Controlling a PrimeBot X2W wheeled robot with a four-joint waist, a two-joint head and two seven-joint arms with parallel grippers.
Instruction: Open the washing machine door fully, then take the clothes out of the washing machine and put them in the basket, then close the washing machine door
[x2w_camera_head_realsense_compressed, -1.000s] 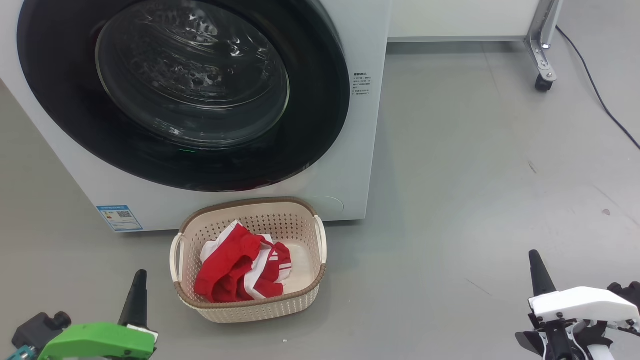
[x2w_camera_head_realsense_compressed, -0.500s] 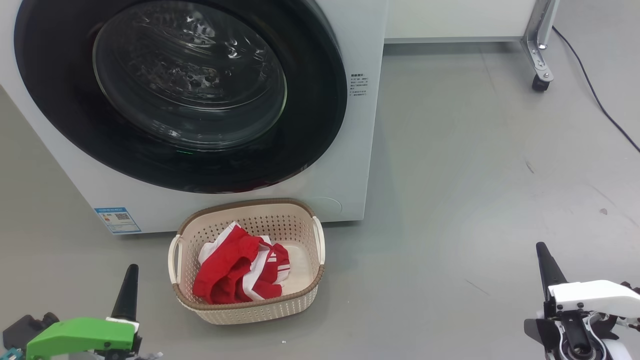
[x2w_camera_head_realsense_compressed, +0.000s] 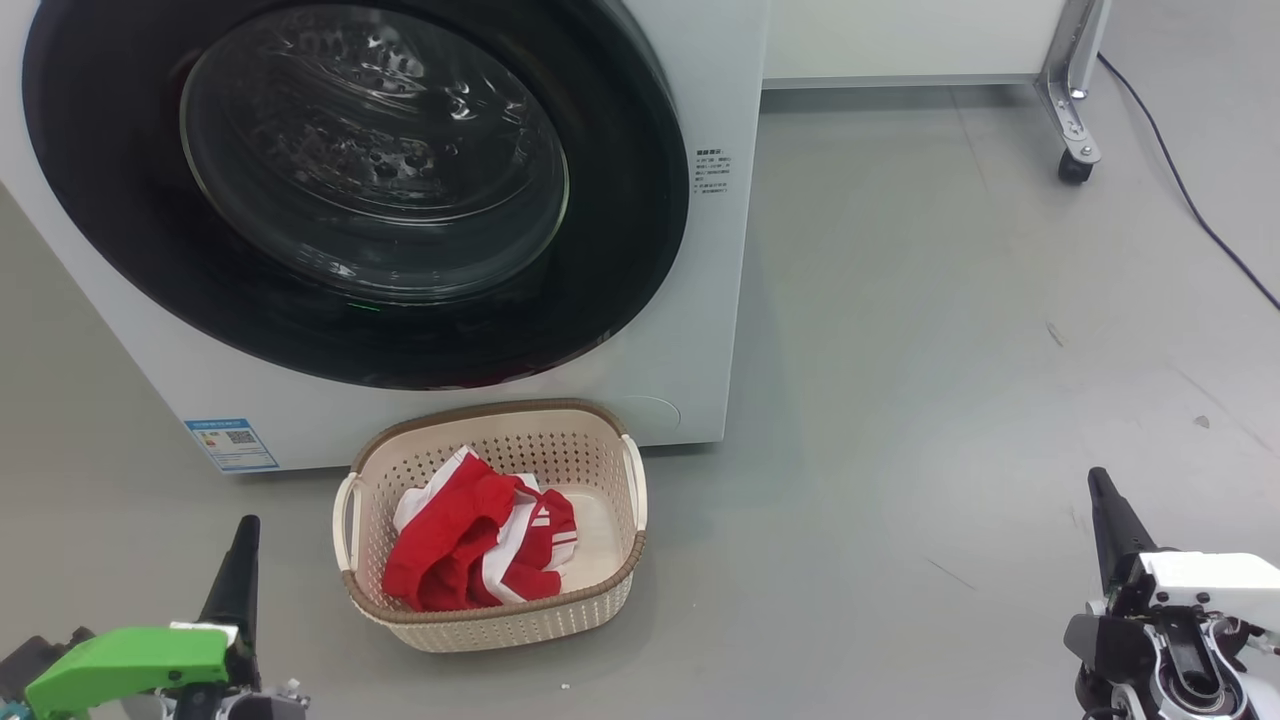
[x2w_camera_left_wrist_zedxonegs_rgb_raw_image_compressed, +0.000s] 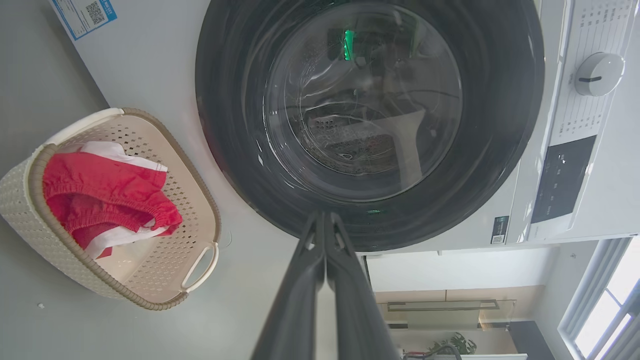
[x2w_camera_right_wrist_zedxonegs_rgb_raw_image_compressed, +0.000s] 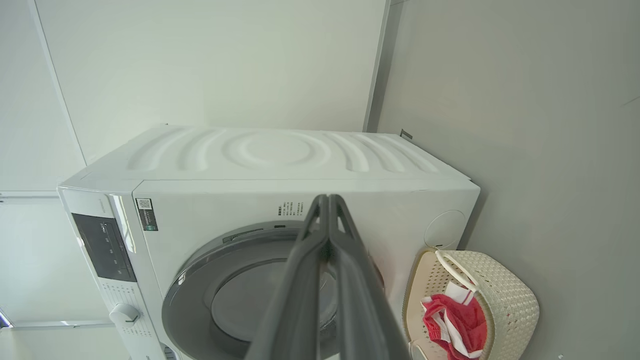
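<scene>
Red, white-striped clothes (x2w_camera_head_realsense_compressed: 455, 540) lie crumpled in perforated cream basket (x2w_camera_head_realsense_compressed: 520, 628), lower centre; left gripper (x2w_camera_head_realsense_compressed: 245, 528) and right gripper (x2w_camera_head_realsense_compressed: 1099, 482) both pressed together.

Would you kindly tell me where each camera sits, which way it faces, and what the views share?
Head view: on the head, facing down at washing machine door and basket; left gripper, right gripper low.
Left wrist view: along shut fingers at the door.
Right wrist view: along shut fingers at the washing machine front and side.
Shared: basket holding clothes.
</scene>
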